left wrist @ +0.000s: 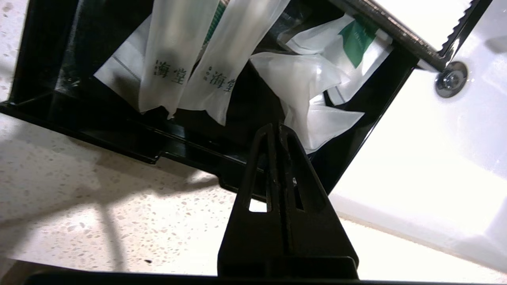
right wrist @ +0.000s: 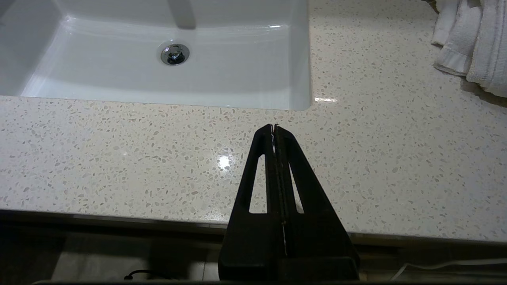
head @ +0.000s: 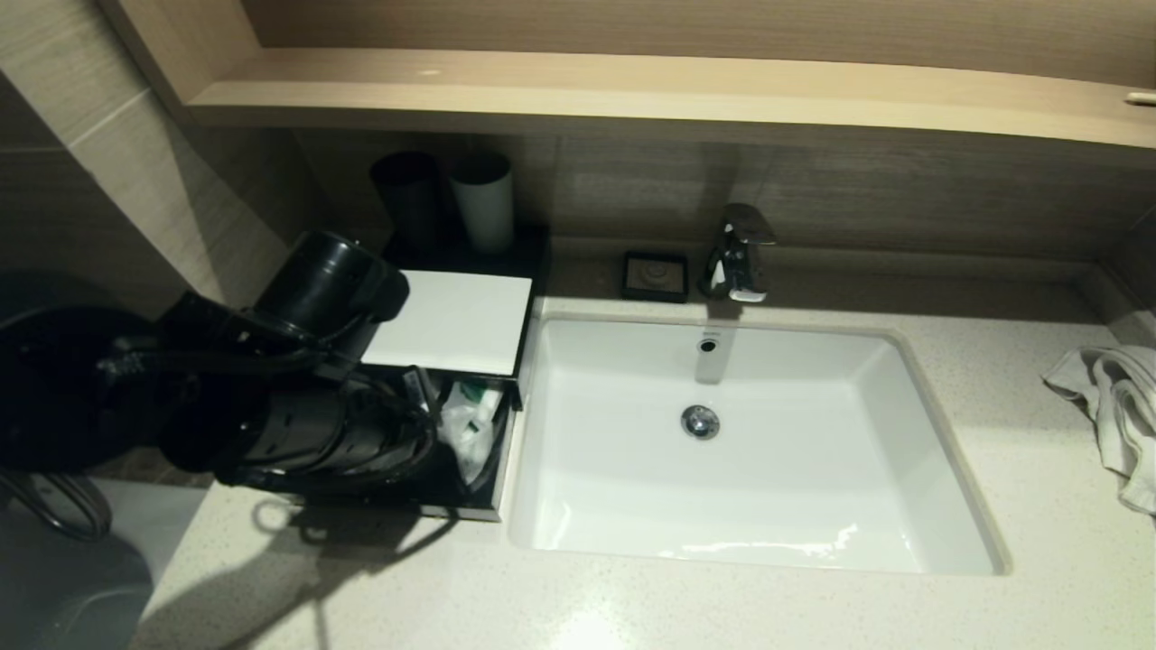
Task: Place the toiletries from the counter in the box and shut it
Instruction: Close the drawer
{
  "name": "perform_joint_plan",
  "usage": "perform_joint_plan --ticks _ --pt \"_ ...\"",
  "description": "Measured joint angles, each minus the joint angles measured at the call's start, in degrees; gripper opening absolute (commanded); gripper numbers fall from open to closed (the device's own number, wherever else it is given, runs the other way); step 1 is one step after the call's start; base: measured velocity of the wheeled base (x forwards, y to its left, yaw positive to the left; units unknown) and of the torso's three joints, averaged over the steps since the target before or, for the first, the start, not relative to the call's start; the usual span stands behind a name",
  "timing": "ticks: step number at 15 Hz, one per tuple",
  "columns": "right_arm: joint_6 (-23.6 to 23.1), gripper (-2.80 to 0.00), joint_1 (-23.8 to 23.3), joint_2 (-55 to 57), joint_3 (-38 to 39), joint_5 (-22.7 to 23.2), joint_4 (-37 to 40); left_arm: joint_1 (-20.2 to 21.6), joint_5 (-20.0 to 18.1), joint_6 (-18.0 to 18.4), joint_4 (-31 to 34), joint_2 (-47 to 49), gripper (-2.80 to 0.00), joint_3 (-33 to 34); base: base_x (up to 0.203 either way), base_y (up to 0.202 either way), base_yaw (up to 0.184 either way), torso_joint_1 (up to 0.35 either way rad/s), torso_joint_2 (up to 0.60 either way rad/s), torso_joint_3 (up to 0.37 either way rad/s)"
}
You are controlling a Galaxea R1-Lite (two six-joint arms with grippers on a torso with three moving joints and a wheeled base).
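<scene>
A black box (head: 495, 492) stands on the counter left of the sink. Its white lid (head: 452, 320) covers the back part; the front part is open. Several white toiletry packets (head: 470, 424) lie inside, some with green print. The left wrist view shows the packets (left wrist: 174, 59) inside the black box wall (left wrist: 119, 130). My left arm (head: 307, 433) hangs over the box's open part. My left gripper (left wrist: 276, 126) is shut and empty, its tip just above the box's front wall. My right gripper (right wrist: 274, 126) is shut and empty over the counter's front edge, right of the sink.
The white sink (head: 768, 487) fills the middle, with a chrome faucet (head: 739, 253) and a black soap dish (head: 656, 275) behind it. A black cup (head: 411, 199) and a white cup (head: 483, 203) stand on the box, behind its white lid. A crumpled white towel (head: 1115, 406) lies at the right.
</scene>
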State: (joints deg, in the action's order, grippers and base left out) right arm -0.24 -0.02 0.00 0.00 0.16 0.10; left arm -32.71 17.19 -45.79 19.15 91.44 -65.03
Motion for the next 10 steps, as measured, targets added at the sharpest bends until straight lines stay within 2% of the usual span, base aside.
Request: perform_joint_plan --ticks 10 --pt "0.0 -2.8 0.0 0.0 0.0 0.0 0.0 0.0 -2.0 11.1 -0.1 -3.4 -2.8 6.8 0.0 0.0 0.0 0.0 0.0 0.0"
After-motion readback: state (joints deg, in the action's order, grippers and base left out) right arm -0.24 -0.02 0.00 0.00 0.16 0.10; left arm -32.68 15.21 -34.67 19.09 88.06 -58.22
